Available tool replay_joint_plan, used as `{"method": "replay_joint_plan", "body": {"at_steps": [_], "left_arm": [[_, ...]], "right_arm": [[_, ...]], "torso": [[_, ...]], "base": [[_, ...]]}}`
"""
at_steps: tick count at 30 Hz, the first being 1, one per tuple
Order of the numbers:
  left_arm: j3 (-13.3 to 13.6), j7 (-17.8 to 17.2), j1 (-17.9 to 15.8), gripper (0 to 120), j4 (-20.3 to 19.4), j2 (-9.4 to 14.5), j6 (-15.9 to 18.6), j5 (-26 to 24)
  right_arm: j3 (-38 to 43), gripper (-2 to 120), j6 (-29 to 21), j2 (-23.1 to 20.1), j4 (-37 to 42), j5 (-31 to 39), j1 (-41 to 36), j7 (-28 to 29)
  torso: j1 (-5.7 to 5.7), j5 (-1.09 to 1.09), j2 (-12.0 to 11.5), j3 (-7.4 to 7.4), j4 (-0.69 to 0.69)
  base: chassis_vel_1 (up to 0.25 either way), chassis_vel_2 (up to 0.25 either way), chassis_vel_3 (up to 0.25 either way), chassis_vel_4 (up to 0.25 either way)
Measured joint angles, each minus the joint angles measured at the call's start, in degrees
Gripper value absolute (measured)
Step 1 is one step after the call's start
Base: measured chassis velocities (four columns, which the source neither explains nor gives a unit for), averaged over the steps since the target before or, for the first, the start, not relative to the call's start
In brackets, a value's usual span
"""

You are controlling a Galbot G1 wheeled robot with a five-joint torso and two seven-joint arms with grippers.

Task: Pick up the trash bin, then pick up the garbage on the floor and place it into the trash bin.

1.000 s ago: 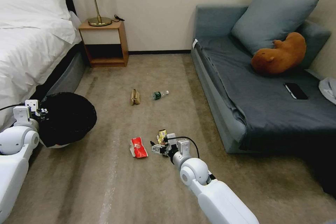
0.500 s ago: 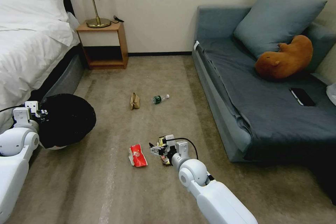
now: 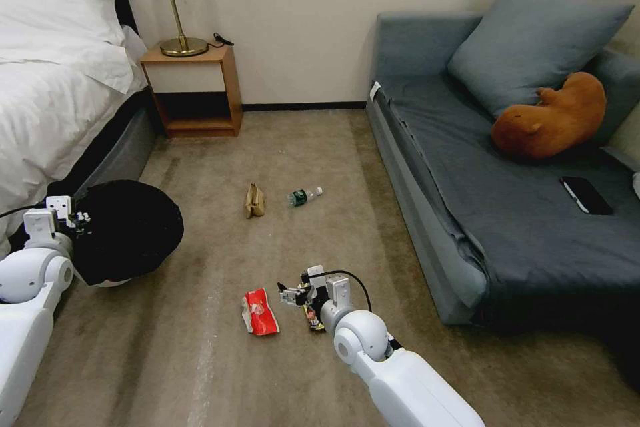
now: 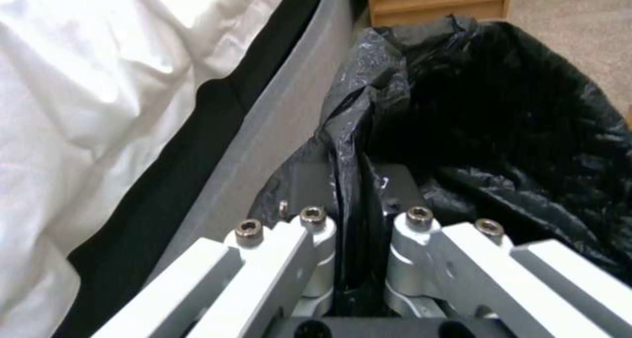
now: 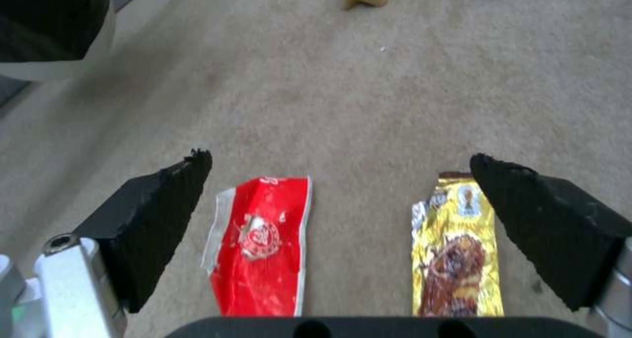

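Note:
The trash bin (image 3: 127, 230), white with a black bag (image 4: 500, 111) over its rim, hangs beside the bed, and my left gripper (image 3: 73, 217) is shut on its bagged rim (image 4: 349, 195). My right gripper (image 3: 290, 295) hovers low over the floor (image 3: 200, 360), open (image 5: 339, 158). A red wrapper (image 5: 263, 244) and a yellow-brown wrapper (image 5: 457, 249) lie flat between its black fingers (image 5: 165, 214). In the head view the red wrapper (image 3: 260, 311) lies left of the gripper, and the yellow wrapper (image 3: 312, 317) is partly hidden under the wrist. Farther off lie a tan paper bag (image 3: 254, 201) and a small bottle (image 3: 304, 197).
A white bed (image 3: 47, 100) runs along the left, with a wooden nightstand (image 3: 193, 90) and lamp at the back wall. On the right, a grey sofa (image 3: 507, 213) holds a cushion, a brown plush toy (image 3: 550, 119) and a black phone (image 3: 585, 195). Open carpet lies between them.
The whole head view has slid down and the sofa rightward, so the camera moved. My right gripper now sits farther forward over the yellow wrapper. The left gripper still holds the bin.

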Motion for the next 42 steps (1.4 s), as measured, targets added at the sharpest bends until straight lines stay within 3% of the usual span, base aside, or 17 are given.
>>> {"method": "replay_joint_plan", "body": {"at_steps": [19,31,42], "left_arm": [[-1.56,-0.04,2.5,5,-2.2,-1.26,-0.36,0.15],[-3.5,-0.45,5.28,5,-5.08,-1.7,-0.5,0.45],[-4.6,-0.65,6.31,5,-6.27,-4.04,-1.19,1.42]], "right_arm": [[-5.3,100,-1.96,-0.92,-1.8,0.72,2.96,0.06],[-16.88,100,-2.86,0.44,-7.76,2.0,10.48,0.13],[-27.2,100,-3.29,2.24,-13.82,3.72,16.94,0.52]], "torso": [[0.0,0.0,-0.02,0.0,-0.01],[0.0,0.0,-0.01,0.0,0.0],[0.0,-0.01,-0.01,0.0,0.0]], "base": [[-0.069,0.067,0.065,-0.065],[0.0,0.0,0.0,0.0],[0.0,0.0,0.0,0.0]]}}
